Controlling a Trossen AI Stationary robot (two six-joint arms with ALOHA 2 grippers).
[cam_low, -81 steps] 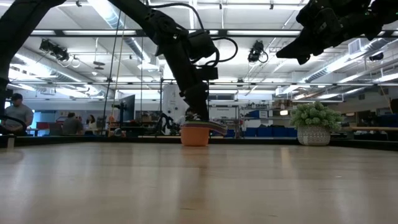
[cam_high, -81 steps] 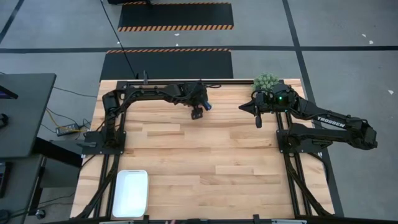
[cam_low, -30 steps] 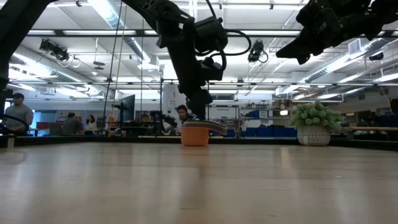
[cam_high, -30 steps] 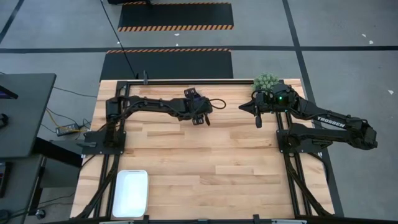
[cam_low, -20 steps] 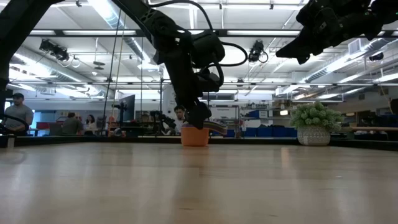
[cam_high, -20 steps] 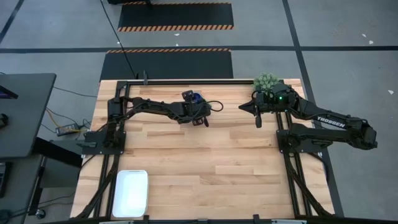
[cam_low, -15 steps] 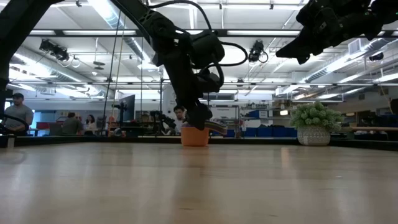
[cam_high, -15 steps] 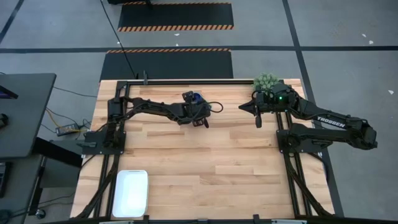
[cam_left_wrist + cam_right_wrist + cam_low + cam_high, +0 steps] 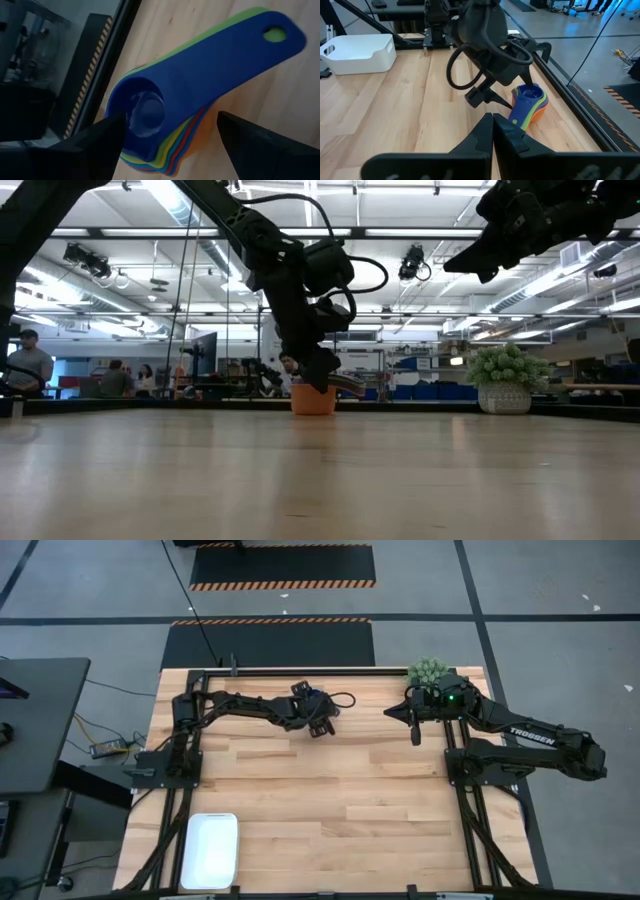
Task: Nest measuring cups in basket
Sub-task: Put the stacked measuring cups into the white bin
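The measuring cups point(image 9: 200, 85) sit stacked near the worktop's far edge. The left claw point(image 9: 318, 726) has dropped lower, fingers released either side, ready to grab. The basket point(image 9: 209, 850) waits at the near left corner.

table point(image 9: 330, 800): pale wood planks with visible grain, smooth, faint sheen in the low view
measuring cups point(image 9: 210, 90): smooth plastic, stacked; the top blue one is slightly glossy, with a light spot in its bowl
basket point(image 9: 357, 52): white plastic, smooth, matt
left gripper point(image 9: 167, 137): dark fingers point(image 9: 90, 145), matt, hard-looking
right gripper point(image 9: 492, 135): dark, matt, with smooth edges
potted plant point(image 9: 505, 380): spiky green leaves, pale patterned pot
floor point(image 9: 560, 600): grey, smooth, dull
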